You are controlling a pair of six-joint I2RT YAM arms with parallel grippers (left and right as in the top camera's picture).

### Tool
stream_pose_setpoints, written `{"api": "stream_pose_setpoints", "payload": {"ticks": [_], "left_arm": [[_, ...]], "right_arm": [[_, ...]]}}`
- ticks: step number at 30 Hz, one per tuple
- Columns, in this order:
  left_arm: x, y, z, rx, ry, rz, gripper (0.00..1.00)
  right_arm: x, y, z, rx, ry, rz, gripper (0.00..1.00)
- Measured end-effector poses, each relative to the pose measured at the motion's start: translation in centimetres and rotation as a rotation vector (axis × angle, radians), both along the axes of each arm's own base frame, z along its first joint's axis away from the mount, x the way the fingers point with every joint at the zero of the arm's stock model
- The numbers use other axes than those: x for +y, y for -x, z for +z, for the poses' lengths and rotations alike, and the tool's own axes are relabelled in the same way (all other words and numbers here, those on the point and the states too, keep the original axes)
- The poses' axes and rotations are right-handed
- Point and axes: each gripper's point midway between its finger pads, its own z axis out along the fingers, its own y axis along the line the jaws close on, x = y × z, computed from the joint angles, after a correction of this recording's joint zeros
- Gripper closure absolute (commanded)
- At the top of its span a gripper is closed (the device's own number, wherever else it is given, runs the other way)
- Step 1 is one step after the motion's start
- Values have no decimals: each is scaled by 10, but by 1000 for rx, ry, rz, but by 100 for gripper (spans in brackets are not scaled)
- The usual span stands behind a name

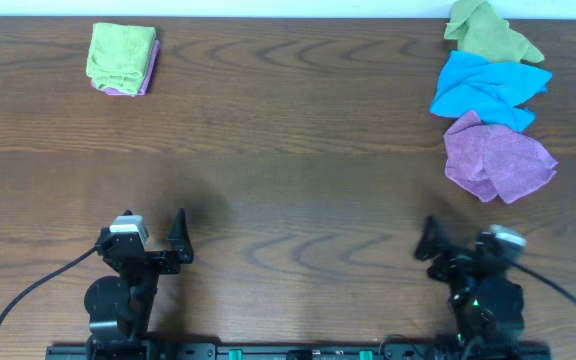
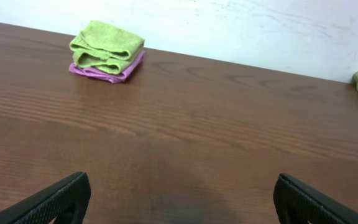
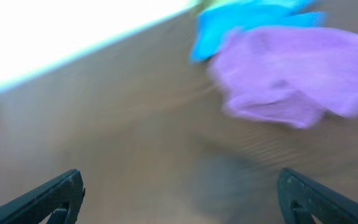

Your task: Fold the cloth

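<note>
Well, no fold yet: the cloth [image 1: 498,160] lies crumpled at the far right of the bench [image 1: 288,150], touching a blue cloth [image 1: 488,88]. Left gripper [image 1: 151,235] and right gripper [image 1: 463,245] hover near the front edge, jaws wide open and empty. The left wrist view misses the cloth, showing a green stack [image 2: 107,48]. The right wrist view catches it, blurred.

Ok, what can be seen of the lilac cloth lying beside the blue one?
The lilac cloth is plain, soft, fuzzy-looking fabric, lying crumpled in a loose heap with overlapping flaps, not folded. It rests on the wooden table near its right edge, and its far side meets the blue cloth. Nothing else touches it.
</note>
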Motion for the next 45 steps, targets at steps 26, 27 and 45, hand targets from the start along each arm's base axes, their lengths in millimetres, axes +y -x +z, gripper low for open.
{"api": "stream_pose_setpoints", "payload": {"ticks": [26,27,45], "left_arm": [[0,0,1,-5,0,0,5],[0,0,1,-4,0,0,5],[0,0,1,-4,0,0,5]], "right_arm": [[-194,-59,-28,137,-218,-640,1],[-199,-65,-25,139,-210,-627,1],[-146,-107,-70,381,-402,-182,1]]}}
